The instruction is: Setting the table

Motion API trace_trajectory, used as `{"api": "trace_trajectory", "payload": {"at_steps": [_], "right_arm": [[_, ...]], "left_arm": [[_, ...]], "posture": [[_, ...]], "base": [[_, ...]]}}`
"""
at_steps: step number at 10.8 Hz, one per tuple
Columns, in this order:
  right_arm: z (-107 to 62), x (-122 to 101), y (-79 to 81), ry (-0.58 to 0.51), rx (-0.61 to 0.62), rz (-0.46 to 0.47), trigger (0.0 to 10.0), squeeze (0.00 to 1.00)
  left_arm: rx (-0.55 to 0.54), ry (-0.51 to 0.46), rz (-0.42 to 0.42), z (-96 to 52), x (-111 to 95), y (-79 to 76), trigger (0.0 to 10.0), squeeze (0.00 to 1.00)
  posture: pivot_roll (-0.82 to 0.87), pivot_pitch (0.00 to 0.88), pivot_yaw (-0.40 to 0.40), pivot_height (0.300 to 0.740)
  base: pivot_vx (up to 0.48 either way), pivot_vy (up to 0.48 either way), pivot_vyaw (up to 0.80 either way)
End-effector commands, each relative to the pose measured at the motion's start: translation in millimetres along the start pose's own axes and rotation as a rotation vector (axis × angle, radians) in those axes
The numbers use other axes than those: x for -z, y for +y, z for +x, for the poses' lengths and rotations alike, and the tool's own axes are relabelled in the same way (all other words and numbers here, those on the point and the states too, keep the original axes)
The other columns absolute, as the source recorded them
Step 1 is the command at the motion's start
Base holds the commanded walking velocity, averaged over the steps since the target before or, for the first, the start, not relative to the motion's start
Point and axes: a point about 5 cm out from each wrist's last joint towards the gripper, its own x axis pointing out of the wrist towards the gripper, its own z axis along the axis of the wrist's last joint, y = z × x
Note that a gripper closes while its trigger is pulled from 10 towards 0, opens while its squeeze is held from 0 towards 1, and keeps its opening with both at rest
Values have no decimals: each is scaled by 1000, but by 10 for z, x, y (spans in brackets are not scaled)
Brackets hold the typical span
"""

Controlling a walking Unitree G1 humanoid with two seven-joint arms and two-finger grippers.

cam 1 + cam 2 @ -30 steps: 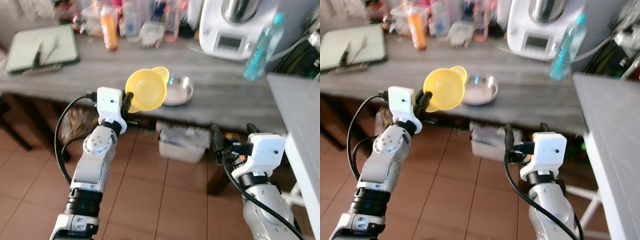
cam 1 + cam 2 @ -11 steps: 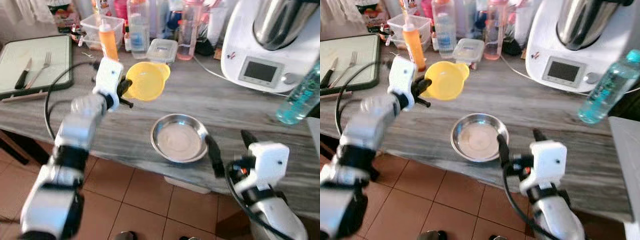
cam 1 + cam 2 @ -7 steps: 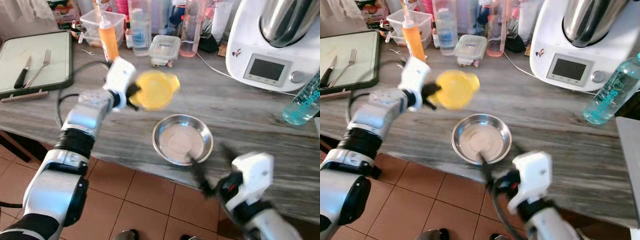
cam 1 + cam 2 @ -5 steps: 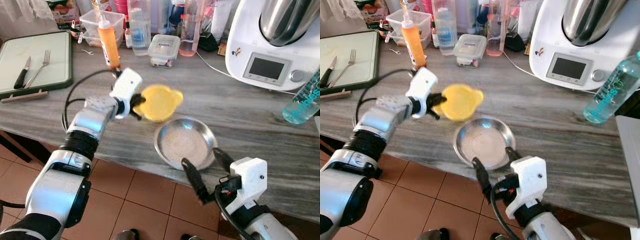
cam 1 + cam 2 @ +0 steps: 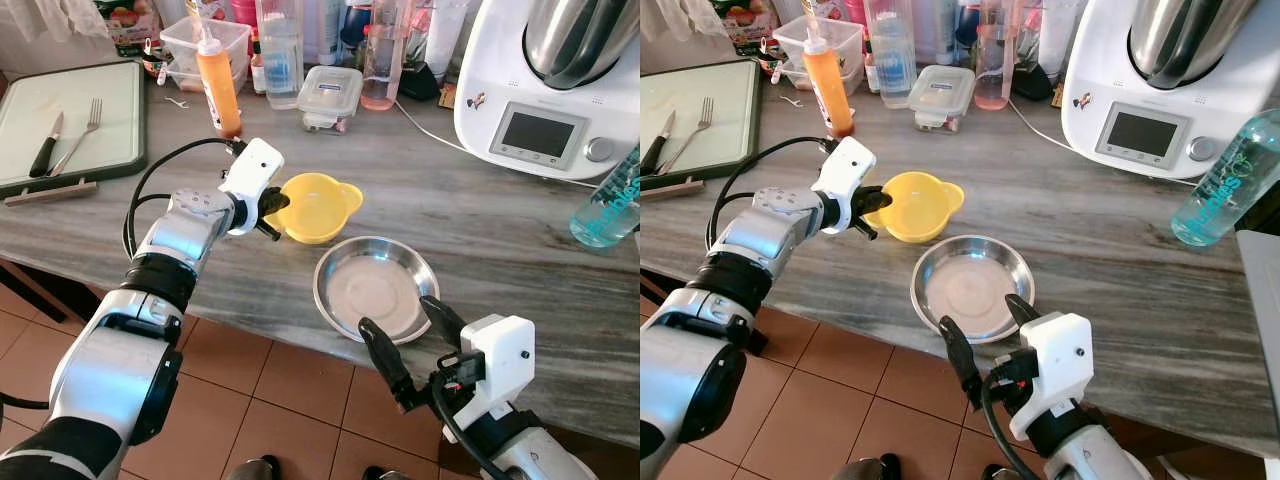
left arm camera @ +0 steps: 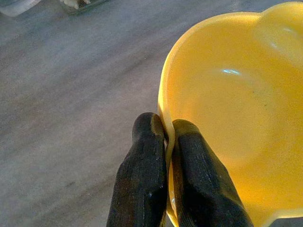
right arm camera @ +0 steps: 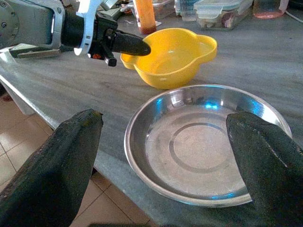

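Two bowls on counter, left tool (image 6: pixel 164 142) pinching yellow bowl (image 5: pixel 318 206) rim

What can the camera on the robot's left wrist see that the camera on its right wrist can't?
The left wrist view shows the left tool up close, pinching the rim of the yellow bowl. The right wrist view shows the metal dish between the open fingers of the right tool, plus an orange bottle. Both show the yellow bowl on the grey counter.

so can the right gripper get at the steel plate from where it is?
Probably yes. The right gripper is open at the near rim of the steel plate, nothing between; the yellow bowl sits beside the far rim.
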Motion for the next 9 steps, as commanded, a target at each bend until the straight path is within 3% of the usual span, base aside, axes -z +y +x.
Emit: {"api": "trace_trajectory", "payload": {"at_steps": [1,4,9], "right_arm": [[-14,-43,30,-14,-8,1,10000,0],[-5,-36,40,-16,-8,15,10000,0],[12,-15,36,-14,-10,28,10000,0]], "left_arm": [[-15,25,17,-16,18,48,10000,0],[-8,42,33,-15,37,61,10000,1000],[-6,45,45,-36,34,104,10000,1000]], "posture": [[92,174,22,740],[92,172,27,740],[99,172,25,740]], "base": [[0,0,0],[0,0,0],[0,0,0]]}}
